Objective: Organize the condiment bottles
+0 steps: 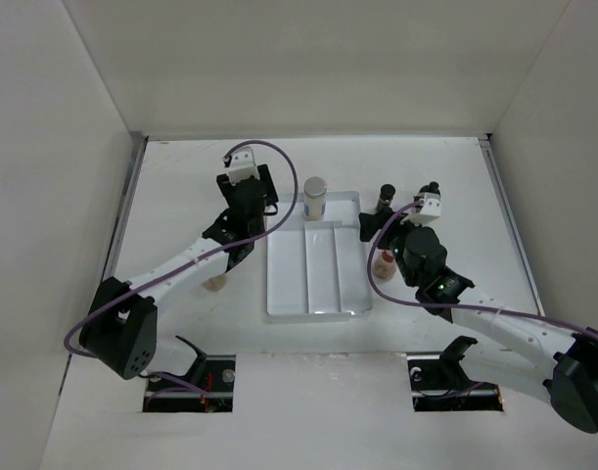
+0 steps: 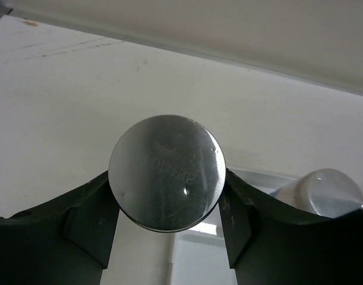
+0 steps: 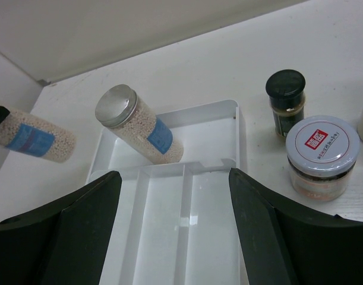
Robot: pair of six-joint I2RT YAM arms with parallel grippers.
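Note:
My left gripper (image 1: 262,199) is shut on a beige-filled, blue-labelled bottle (image 3: 32,139). Its silver cap (image 2: 166,172) sits between my fingers, lifted just left of the white divided tray (image 1: 318,311). A matching silver-capped bottle (image 1: 315,198) stands upright in the tray's far compartment, and also shows in the right wrist view (image 3: 142,127) and the left wrist view (image 2: 330,190). My right gripper (image 3: 174,173) is open and empty just right of the tray. A black-capped bottle (image 3: 285,101) and a white-lidded jar (image 3: 321,154) stand right of the tray.
A small beige bottle (image 1: 215,284) lies on the table beside my left arm. The white-lidded jar (image 1: 383,262) sits close under my right arm. The black-capped bottle (image 1: 385,201) stands near the tray's far right corner. White walls enclose the table on three sides.

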